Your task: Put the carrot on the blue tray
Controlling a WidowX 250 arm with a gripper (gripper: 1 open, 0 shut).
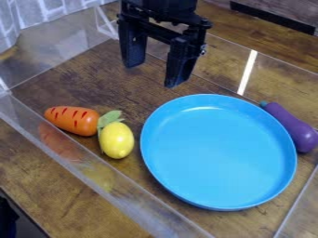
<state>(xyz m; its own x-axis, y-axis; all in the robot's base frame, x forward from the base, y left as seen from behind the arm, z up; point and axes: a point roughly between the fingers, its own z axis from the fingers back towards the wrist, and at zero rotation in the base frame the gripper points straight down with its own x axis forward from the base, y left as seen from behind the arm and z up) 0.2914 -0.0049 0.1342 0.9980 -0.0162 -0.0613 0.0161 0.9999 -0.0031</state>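
The black gripper hangs over the wood, spread wide, nothing in its grasp! There's the carrot, off to one side of the blue tray, its leafy end right by the lemon. Danger here: crowd that end, and a finger could knock the lemon or snag both.

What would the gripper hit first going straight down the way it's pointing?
Likely bare wooden tabletop, just behind the blue tray; depth is unclear from this one view, so the tray's rim can't be ruled out.
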